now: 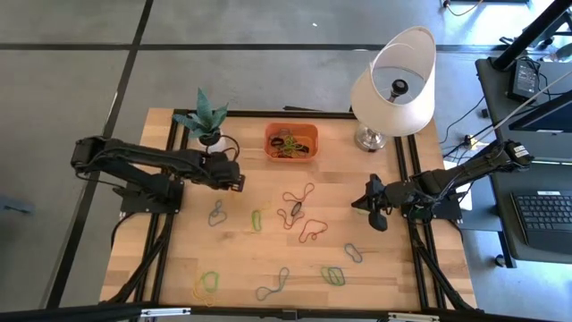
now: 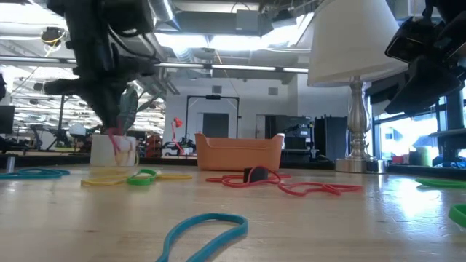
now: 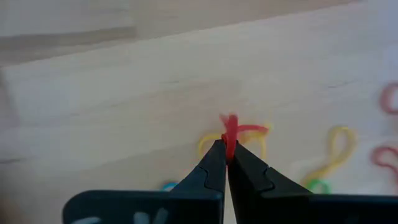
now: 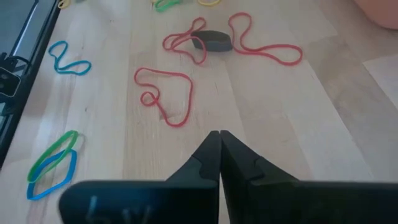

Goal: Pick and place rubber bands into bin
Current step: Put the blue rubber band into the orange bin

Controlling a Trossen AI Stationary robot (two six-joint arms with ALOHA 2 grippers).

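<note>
Pinched between the clenched fingers of the left gripper (image 3: 226, 148), a thin red rubber band (image 3: 235, 132) is held above the pale wooden tabletop (image 1: 393, 286), its floppy loop sticking out past the fingertips. In the high view this gripper (image 1: 238, 180) is seen at about 10 o'clock from the tabletop's middle, just beside the white plant pot (image 1: 211, 139) with its spiky green plant.

The bin (image 1: 291, 141), a small orange plastic tray with rounded corners and low walls, sits at 12 o'clock near the far edge, and a tangle of bands is already lying inside it.

The remaining rubber bands are scattered loose over the wood: a long red twisted loop (image 1: 298, 194) with a dark band (image 4: 211, 41) lying on it near the middle, another red loop (image 4: 166, 94), a grey-blue one (image 1: 216, 213), a green one (image 1: 256, 220), and green and yellow ones (image 1: 207, 283) toward 7 o'clock.

The right gripper (image 1: 374, 214) is held at 3 o'clock, its fingers (image 4: 210, 155) pressed together on nothing.

A white-shaded lamp (image 1: 393, 88) on a shiny metal base stands at 1 o'clock, well apart from the bin.
</note>
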